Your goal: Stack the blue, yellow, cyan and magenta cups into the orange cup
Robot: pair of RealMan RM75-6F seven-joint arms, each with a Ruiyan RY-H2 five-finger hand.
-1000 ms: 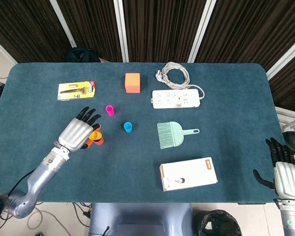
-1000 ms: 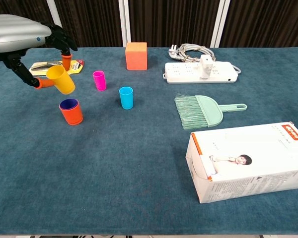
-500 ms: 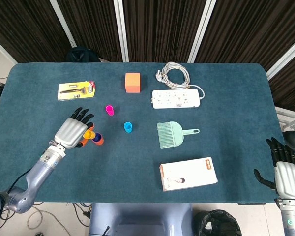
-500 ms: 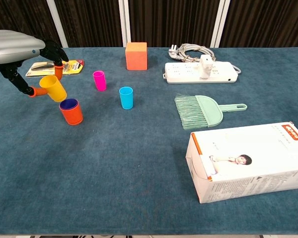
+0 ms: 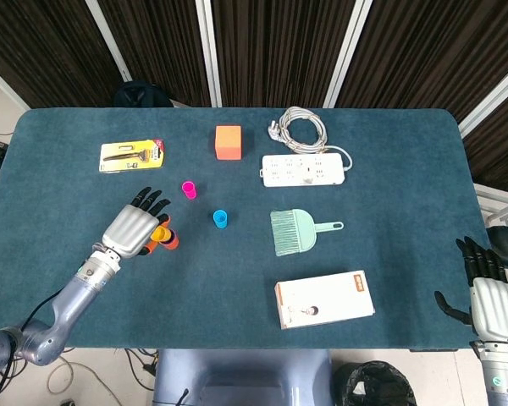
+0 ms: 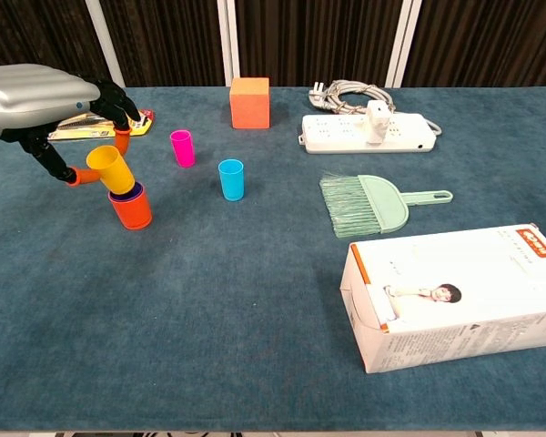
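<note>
My left hand [image 6: 45, 96] [image 5: 131, 228] holds the yellow cup [image 6: 108, 169] [image 5: 159, 233], tilted, its base touching the mouth of the orange cup [image 6: 130, 207] [image 5: 169, 242]. A blue cup's rim [image 6: 135, 190] shows inside the orange cup. The magenta cup [image 6: 182, 147] [image 5: 189, 189] stands upright behind them. To its right stands the cyan cup [image 6: 231, 178] [image 5: 220, 218]. My right hand [image 5: 489, 292] hangs off the table's right front corner, fingers apart, holding nothing.
An orange block [image 6: 249, 101], a white power strip [image 6: 368, 133] with coiled cable [image 6: 346, 92], a green dustpan brush [image 6: 373, 202], a white box [image 6: 455, 293] and a yellow tool pack [image 5: 132, 156] lie on the blue table [image 6: 237, 309].
My left hand carried the yellow cup down and to the right, from above-left of the orange cup onto its mouth. The right hand stayed put.
</note>
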